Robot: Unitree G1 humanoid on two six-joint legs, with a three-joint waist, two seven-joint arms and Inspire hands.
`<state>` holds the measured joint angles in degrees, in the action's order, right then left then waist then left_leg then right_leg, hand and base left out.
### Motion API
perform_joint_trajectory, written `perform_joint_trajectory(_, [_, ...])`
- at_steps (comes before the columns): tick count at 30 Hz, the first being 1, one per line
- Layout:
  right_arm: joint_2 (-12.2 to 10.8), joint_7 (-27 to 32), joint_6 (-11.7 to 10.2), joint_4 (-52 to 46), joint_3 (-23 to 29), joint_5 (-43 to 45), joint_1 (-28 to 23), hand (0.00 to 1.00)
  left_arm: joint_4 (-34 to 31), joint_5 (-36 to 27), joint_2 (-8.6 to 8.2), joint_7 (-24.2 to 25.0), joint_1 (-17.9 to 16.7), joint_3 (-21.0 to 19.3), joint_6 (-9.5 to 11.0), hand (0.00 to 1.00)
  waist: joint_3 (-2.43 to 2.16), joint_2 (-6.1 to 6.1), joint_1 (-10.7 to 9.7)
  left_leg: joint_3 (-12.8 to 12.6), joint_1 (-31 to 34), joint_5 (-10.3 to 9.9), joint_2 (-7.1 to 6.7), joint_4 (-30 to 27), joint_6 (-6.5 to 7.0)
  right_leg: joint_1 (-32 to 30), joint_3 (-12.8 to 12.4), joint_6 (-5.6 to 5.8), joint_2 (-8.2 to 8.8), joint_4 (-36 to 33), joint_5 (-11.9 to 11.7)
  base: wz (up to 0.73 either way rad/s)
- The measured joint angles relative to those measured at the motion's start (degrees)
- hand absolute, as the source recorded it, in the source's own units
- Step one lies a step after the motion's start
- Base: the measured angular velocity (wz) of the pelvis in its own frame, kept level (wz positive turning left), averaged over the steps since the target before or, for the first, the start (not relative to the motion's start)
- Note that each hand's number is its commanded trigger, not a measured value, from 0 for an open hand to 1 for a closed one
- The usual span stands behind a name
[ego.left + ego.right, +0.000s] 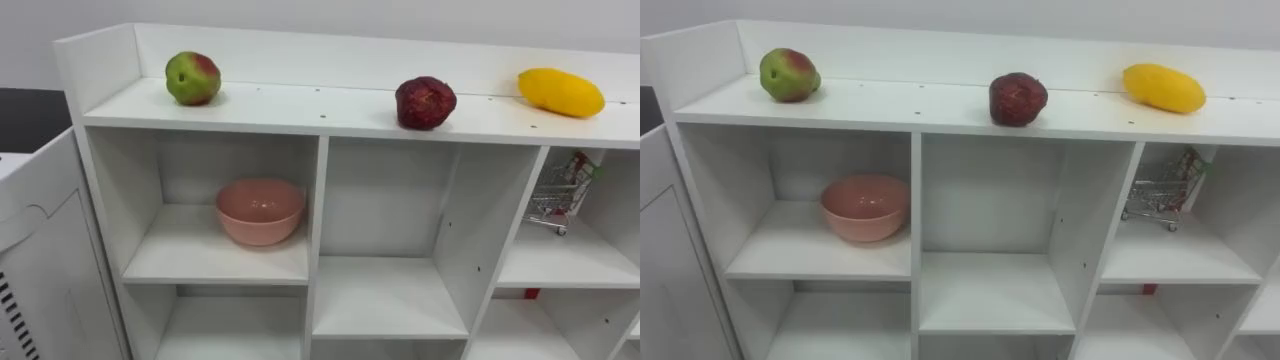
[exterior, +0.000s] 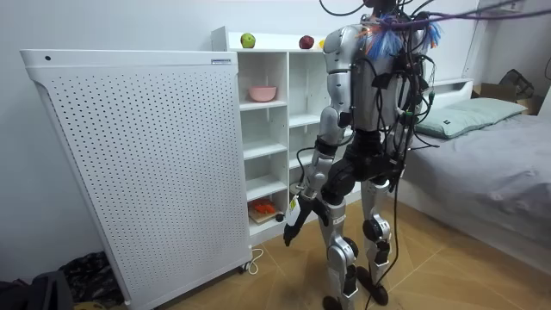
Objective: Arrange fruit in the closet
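While the robot stands upright before a white closet (image 1: 300,108) of open compartments, with a bed (image 2: 491,164) at the right of the room view and a tall white perforated cabinet (image 2: 129,164) at its left, three pieces of fruit sit in a row on the closet's top board. At the upper left of the left eye view is a green and red fruit (image 1: 193,78). Near the upper middle is a dark red fruit (image 1: 425,103), and at the upper right a yellow mango (image 1: 560,92). All three lie well apart from one another.

Below them, the upper left compartment holds a pink bowl (image 1: 260,211), which looks empty from this angle. The middle compartment beneath the dark red fruit is bare. A small wire toy shopping cart (image 1: 560,195) stands in the upper right compartment. In the room view, something orange-red (image 2: 263,207) lies low in the closet, too small to identify.

At the lower middle of the room view, the robot's left hand (image 2: 291,224) hangs at its side, away from the shelves. It appears to carry nothing, though whether it is open or closed cannot be told at this distance.

Judging by this, the arranging has hardly begun: no fruit is in the bowl or in the upper compartments, and none is in hand. Each fruit probably has to be lifted from the top and placed inside.
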<state>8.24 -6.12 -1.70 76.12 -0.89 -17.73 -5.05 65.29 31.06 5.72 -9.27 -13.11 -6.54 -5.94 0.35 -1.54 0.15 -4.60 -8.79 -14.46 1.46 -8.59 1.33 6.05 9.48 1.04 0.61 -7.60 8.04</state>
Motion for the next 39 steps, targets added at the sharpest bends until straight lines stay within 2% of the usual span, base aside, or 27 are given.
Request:
perform_joint_trajectory(7, [-0.02,0.38,-0.06,-0.02,-0.05,0.00,0.00,0.00,-0.13,-0.05,0.00,0.00,0.05,-0.01,0.13,0.00,-0.01,-0.17,0.10,-0.01,-0.05,0.00,-0.01,-0.22,0.00,0.06,0.01,0.00,0.01,-0.01,0.00,0.00])
perform_joint_trajectory(12, [-0.08,1.29,-0.11,-0.11,-0.03,-0.05,0.00,0.00,-0.10,-0.02,0.01,-0.08,0.58,-0.16,0.62,0.00,0.16,-0.44,0.23,-0.02,-0.39,0.00,-0.03,-0.11,0.00,0.38,0.12,0.00,0.02,-0.03,0.00,0.00])
perform_joint_trajectory(14, [-0.10,1.62,-0.10,-0.15,-0.03,-0.05,-0.01,0.00,-0.10,-0.02,0.01,-0.20,0.63,-0.28,1.11,0.00,0.15,-0.43,0.28,-0.02,-0.39,0.00,-0.03,-0.12,0.00,0.37,0.11,0.00,0.02,-0.03,0.00,0.00])
perform_joint_trajectory(15, [-0.10,1.73,-0.08,-0.16,0.04,-0.04,-0.03,0.00,-0.09,0.05,0.01,-0.22,0.68,-0.36,1.25,0.00,-0.06,-0.09,0.29,-0.02,-0.39,0.00,-0.03,-0.17,0.00,0.37,0.10,0.00,0.02,-0.06,0.00,0.00])
perform_joint_trajectory(16, [-0.10,1.76,-0.07,-0.16,0.08,-0.09,0.02,0.00,-0.10,0.06,-0.01,-0.23,0.67,-0.39,1.26,0.00,-0.07,-0.15,0.28,-0.02,-0.39,0.00,-0.03,-0.16,0.00,0.36,0.15,0.00,0.03,-0.06,0.00,0.00])
perform_joint_trajectory(20, [-0.14,2.60,0.19,-0.36,2.31,0.39,0.61,0.00,-0.03,0.01,0.00,-0.56,0.78,-0.53,1.56,0.00,-0.18,-0.11,0.18,-0.11,-0.44,0.00,-0.06,-0.55,0.00,0.36,0.03,0.00,0.03,-0.13,0.00,0.00])
perform_joint_trajectory(23, [-0.13,4.51,0.22,-3.06,4.58,1.20,0.70,0.00,-0.04,-0.01,0.04,-1.39,0.97,-0.53,2.54,0.00,-0.20,-0.16,0.16,-0.26,-0.49,0.00,-0.08,-0.58,0.00,0.34,-0.08,0.00,0.05,-0.18,0.00,-0.03])
perform_joint_trajectory(25, [-0.14,6.31,0.45,-7.78,6.08,1.74,0.58,0.00,-0.08,-0.01,0.00,-1.87,1.19,-0.56,3.44,0.00,-0.19,-0.17,0.11,-0.59,-0.62,0.00,-0.06,-0.63,0.00,0.32,-0.33,-0.01,0.05,-0.30,-0.01,-0.10])
perform_joint_trajectory(26, [-0.13,7.74,0.61,-13.71,7.29,2.53,0.53,0.00,-0.15,-0.05,0.01,-1.95,1.37,-0.52,3.94,0.00,-0.16,-0.17,0.05,-0.84,-0.61,0.00,-0.02,-0.62,0.00,0.12,-0.64,-0.02,0.05,-0.49,-0.01,-0.15])
perform_joint_trajectory(29, [-0.20,11.38,-1.70,-28.11,7.93,2.79,0.59,0.00,-0.19,-0.05,0.27,-3.12,2.24,-0.44,4.87,0.00,0.23,0.22,0.06,-0.92,-0.63,0.00,-0.08,-0.57,0.00,0.03,-0.87,-0.08,-0.03,-0.62,-0.05,-0.06])
perform_joint_trajectory(30, [-0.36,12.88,-2.27,-34.16,7.82,3.05,0.51,0.00,-0.19,-0.08,0.31,-3.95,2.29,-0.13,5.47,0.00,0.32,-0.08,0.37,-1.24,-0.63,0.00,-0.05,-0.59,0.00,-0.09,-1.26,-0.08,-0.10,-0.69,-0.05,-0.04])
perform_joint_trajectory(31, [-0.51,13.52,-2.42,-37.40,7.77,3.13,0.55,0.00,-0.22,-0.07,0.29,-4.21,2.35,0.03,5.71,0.00,0.24,0.25,0.45,-1.36,-0.59,0.00,-0.01,-0.62,0.00,-0.27,-1.47,-0.08,-0.14,-0.83,-0.05,-0.09])
perform_joint_trajectory(33, [-1.00,15.92,-3.92,-48.36,6.82,3.08,0.62,0.00,-0.90,-0.08,0.29,-4.85,2.11,0.08,6.04,0.00,0.01,0.20,0.53,-1.47,-0.46,0.02,0.00,-0.76,-0.02,-0.68,-1.39,-0.09,-0.17,-1.03,-0.04,-0.03])
perform_joint_trajectory(34, [-1.01,16.20,-4.38,-50.08,6.67,3.14,0.70,0.00,-1.12,-0.08,0.29,-5.23,1.93,0.08,6.04,0.00,0.00,0.11,0.50,-1.45,-0.49,0.02,0.01,-0.77,-0.02,-0.60,-1.35,-0.08,-0.17,-1.02,-0.04,0.03])
perform_joint_trajectory(39, [-1.16,21.70,-4.93,-64.92,6.45,7.39,0.49,0.00,-1.67,-0.07,0.89,-6.84,0.82,2.27,5.97,0.00,-0.10,-0.51,1.28,-1.76,-0.41,0.02,-0.04,-0.71,-0.01,-0.99,-1.53,-0.08,-0.10,-1.15,-0.05,-0.04])
